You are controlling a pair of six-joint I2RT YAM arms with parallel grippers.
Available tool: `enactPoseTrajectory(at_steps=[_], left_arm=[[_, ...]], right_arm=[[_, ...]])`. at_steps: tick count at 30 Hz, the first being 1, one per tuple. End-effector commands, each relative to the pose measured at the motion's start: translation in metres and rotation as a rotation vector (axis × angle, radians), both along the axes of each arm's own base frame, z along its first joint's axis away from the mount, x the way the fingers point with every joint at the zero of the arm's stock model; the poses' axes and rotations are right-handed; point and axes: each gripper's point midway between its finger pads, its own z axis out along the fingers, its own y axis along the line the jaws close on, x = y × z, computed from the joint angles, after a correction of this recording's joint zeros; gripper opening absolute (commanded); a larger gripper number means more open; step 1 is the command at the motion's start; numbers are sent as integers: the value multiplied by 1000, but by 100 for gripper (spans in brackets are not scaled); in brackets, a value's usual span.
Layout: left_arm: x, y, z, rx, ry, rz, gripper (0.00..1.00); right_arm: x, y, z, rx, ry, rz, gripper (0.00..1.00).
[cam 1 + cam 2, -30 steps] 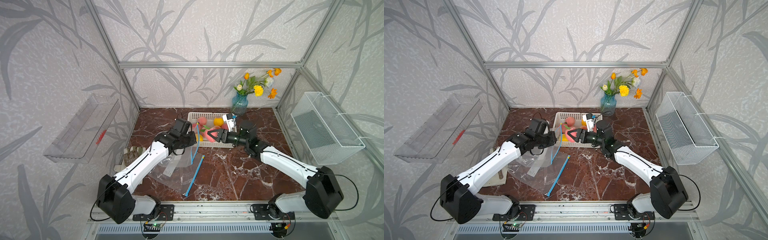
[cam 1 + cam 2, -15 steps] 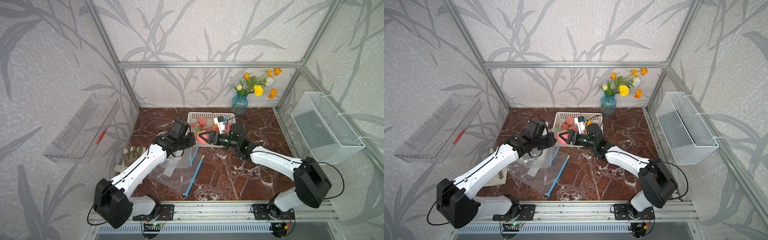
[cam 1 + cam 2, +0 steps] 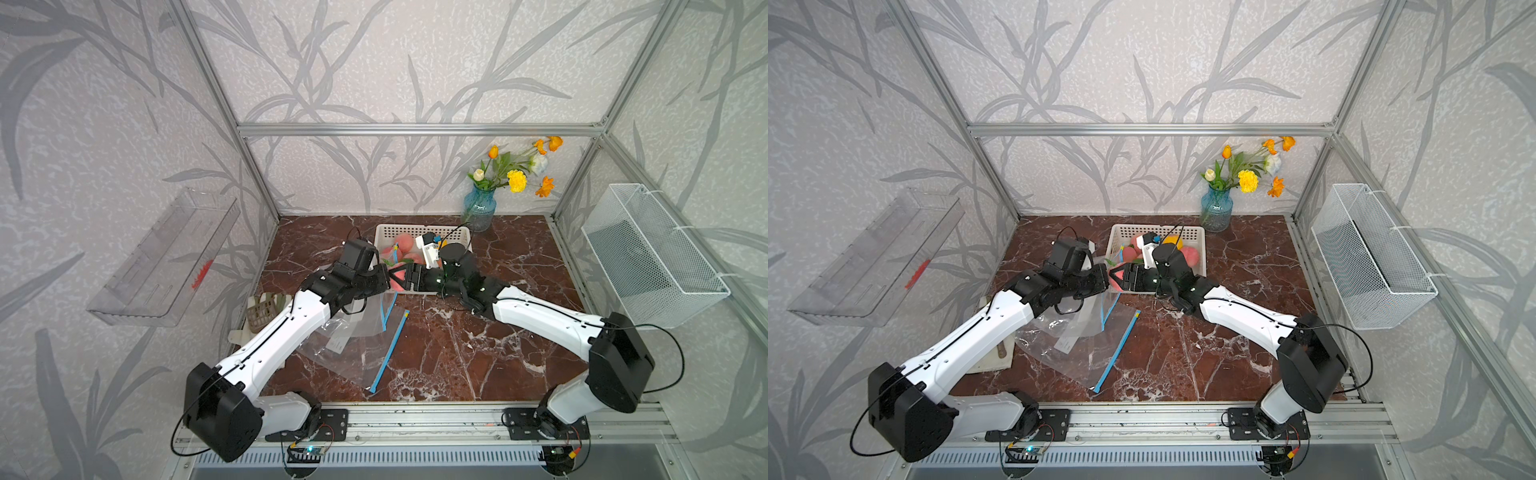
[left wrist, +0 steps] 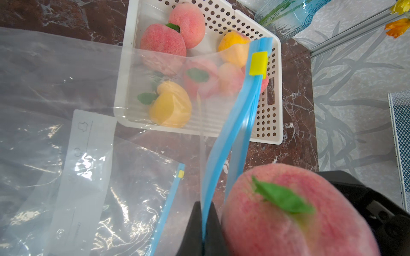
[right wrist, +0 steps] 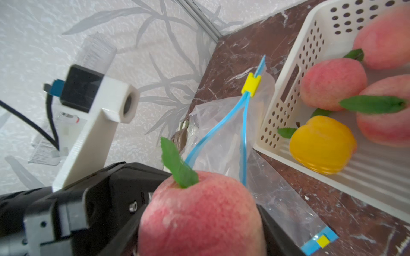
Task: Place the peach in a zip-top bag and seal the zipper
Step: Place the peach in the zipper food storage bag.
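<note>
Zip-top bag [image 5: 221,137] mouth narrow wedge; basket [image 5: 288,66] wall close beside.

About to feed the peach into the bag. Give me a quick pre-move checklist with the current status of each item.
1. Right claw gripping the peach: ok.
2. Left claw shut on the zipper edge of the bag, holding it up: ok.
3. Zipper tracks parted below the yellow slider, so the mouth is open: ok.
4. Peach at the mouth: close beside the rim, not inside yet; exact line-up cannot tell.
5. Mouth wide enough for the peach: cannot tell.
6. Basket out of the peach's way to the mouth: ok.
</note>
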Motion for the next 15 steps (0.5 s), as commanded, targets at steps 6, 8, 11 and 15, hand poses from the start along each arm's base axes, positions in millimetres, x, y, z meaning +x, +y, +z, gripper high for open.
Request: enactPoseTrajectory(at_steps=[6, 8, 11, 15], left_arm=[[1, 5, 27, 14, -71, -16, 0], [1, 5, 26, 17, -64, -17, 0], [1, 2, 27, -3, -60, -17, 0], [2, -1, 28, -26, -61, -15, 0]], right_arm=[[-2, -20, -23, -191, 28, -52, 59], [-3, -18, -27, -205, 38, -33, 59], [-6, -11, -27, -206, 33, 8, 59], [-16, 0, -18, -183, -22, 104, 59]])
